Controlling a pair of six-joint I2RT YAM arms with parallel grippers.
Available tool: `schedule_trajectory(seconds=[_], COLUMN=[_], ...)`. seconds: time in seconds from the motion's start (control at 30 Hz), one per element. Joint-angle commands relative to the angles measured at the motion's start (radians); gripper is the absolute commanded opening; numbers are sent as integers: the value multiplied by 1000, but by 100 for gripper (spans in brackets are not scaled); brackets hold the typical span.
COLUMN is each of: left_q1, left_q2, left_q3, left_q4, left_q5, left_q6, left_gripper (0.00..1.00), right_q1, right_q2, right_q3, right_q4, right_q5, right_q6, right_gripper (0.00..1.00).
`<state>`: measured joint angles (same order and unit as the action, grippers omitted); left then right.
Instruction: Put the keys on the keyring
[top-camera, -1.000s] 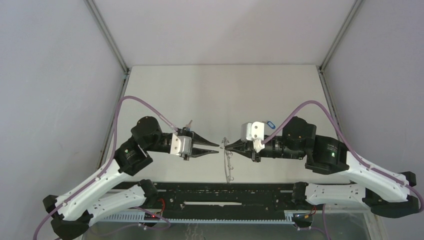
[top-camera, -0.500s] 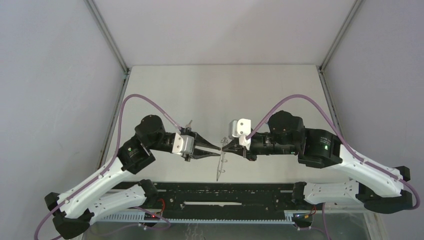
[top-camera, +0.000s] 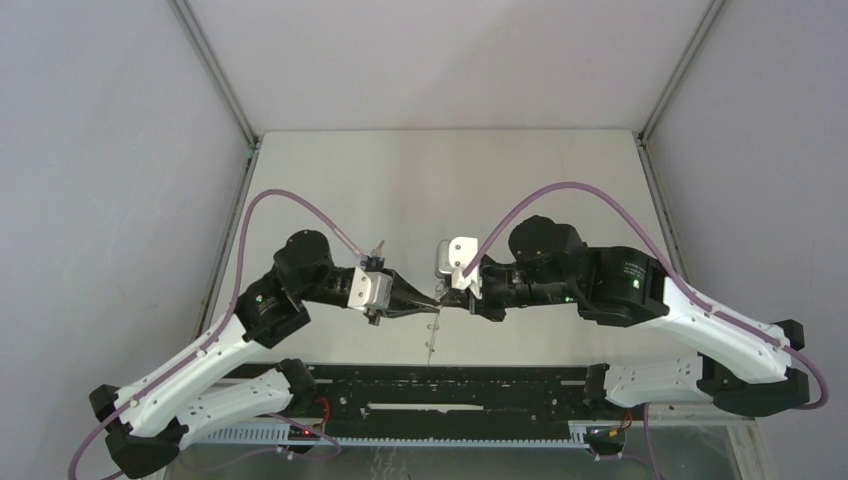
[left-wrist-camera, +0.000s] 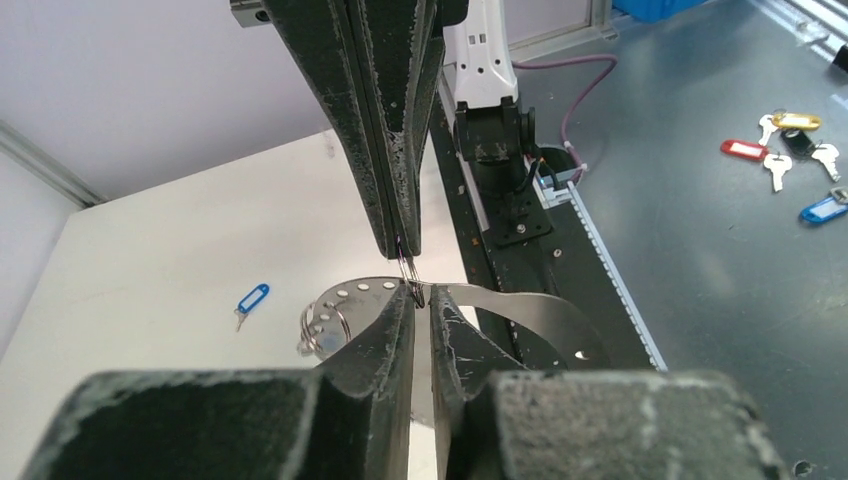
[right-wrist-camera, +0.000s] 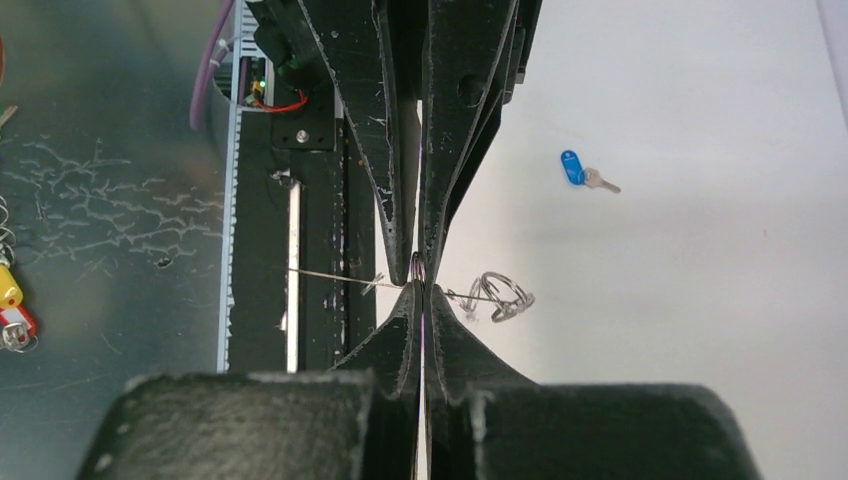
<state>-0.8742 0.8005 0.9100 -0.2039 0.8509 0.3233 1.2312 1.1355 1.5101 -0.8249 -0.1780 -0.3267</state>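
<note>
Ring: the keyring (top-camera: 432, 330) hangs in mid-air at the centre of the top view. We see it edge-on there, its long line running from the meeting fingertips down toward the bottom of the frame.
Ring, left wrist view: it reads as a flat grey band with punched holes across mid-frame, with its wire loops (left-wrist-camera: 325, 325) bunched at the left end.
Holding tool: the right gripper (top-camera: 446, 297) has its jaws pressed fully together on one loop at the rim, and we judge the hoop hangs from that pinch.
Meeting tool: the left gripper (top-camera: 428, 301) stands tip to tip with it. Its jaws are narrow, with only a thin slit between them, and they sit right at the rim. We cannot tell whether they bite the metal.
Key: one blue-tagged key (right-wrist-camera: 575, 168) lies flat on the pale table (right-wrist-camera: 700, 350), upper right in the right wrist view. It is well apart from both tools and touched by neither.
Key axis: in that view the tag points up-left and the blade down-right.
Second key: we cannot pick it out with certainty.
Off the table: loose tagged keys (left-wrist-camera: 790, 150) lie on the dark surface at the upper right of the left wrist view.
Deciding relation: the key sits on the table below and to one side of the raised ring. We see it in the top view, partly hidden just behind the left gripper.
Our reading: the left arm seems nearer, and the right is carrying the hoop. One tool must take the ring securely before the other can go down for the key.
</note>
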Motion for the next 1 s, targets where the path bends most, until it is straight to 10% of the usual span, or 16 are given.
schedule_trajectory(seconds=[0.0,0.97], left_q1=[0,3], left_q2=[-1,17], left_q3=[4,-5], left_q4=[-47,-66], left_q5=[-11,-36], left_q6=[49,43], left_gripper=[14,0], right_q1=[16,61], right_q2=[39,100], right_q3=[84,136], right_q4=[-44,-65], right_q5=[65,73], right_q6=[6,11], right_gripper=[0,0])
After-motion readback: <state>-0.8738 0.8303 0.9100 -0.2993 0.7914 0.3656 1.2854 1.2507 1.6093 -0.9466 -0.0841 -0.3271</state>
